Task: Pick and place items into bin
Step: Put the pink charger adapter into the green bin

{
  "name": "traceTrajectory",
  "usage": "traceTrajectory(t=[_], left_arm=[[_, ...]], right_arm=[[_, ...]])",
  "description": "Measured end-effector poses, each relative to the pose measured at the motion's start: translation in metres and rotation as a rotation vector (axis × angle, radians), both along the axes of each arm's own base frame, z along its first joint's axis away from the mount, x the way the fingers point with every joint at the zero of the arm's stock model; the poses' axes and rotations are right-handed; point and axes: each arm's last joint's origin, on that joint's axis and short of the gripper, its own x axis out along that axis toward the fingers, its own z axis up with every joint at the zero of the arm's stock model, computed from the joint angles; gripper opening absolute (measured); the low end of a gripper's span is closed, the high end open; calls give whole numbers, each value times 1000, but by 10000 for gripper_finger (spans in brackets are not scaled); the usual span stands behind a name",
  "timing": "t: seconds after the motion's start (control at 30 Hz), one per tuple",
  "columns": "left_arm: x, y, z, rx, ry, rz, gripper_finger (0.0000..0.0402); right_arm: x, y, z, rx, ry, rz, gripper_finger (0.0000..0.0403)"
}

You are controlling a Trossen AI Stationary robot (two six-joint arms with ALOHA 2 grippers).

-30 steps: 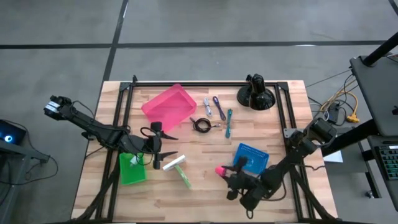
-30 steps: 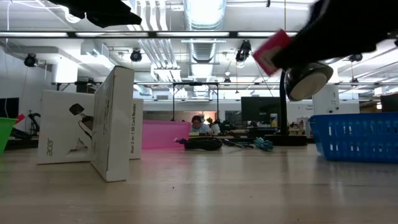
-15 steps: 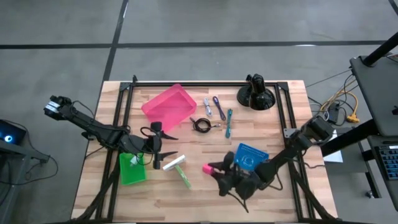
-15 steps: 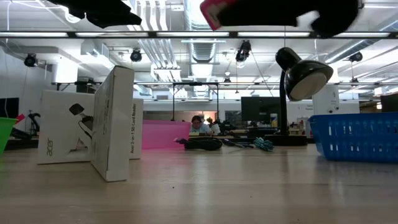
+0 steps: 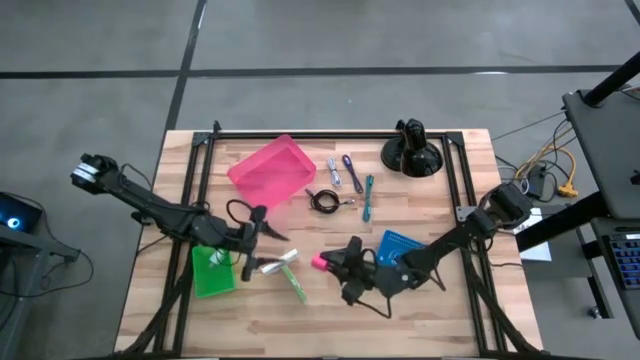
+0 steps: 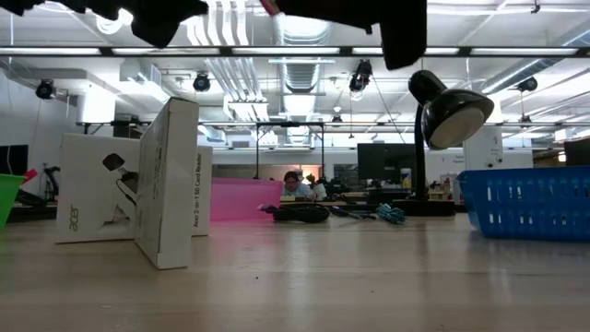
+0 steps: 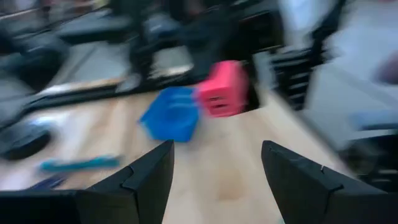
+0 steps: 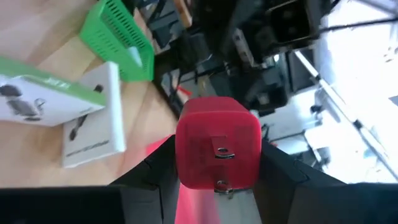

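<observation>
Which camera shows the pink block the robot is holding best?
The right wrist view: the pink block fills the middle, pinched in the right gripper. From above it's a tiny pink spot. The left wrist view shows it blurry. The low view shows only a sliver.

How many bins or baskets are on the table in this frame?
3. A pink plastic bin at the far side left of centre, a green slotted basket near the left arm, and a blue slotted basket partly under the right arm. None look hidden.
</observation>
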Motion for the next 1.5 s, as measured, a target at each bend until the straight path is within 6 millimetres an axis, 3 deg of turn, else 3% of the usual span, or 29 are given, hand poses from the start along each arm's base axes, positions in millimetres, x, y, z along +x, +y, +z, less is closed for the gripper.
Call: traceTrajectory(t=[0.33, 0.77, 1.0, 1.2, 1.5], left_arm=[[9, 3, -13, -14, -90, 4, 226], [41, 10, -29, -10, -22, 81, 228], [45, 11, -32, -7, -3, 86, 277], [45, 7, -28, -31, -20, -26, 327], [51, 5, -18, -64, -98, -40, 338]], right_arm=[[4, 5, 10, -25, -25, 129, 139], [10, 0, 14, -83, 2, 118, 139], [10, 0, 14, -88, 6, 113, 139], [10, -1, 12, -94, 27, 110, 139], [10, -1, 12, -94, 25, 109, 139]])
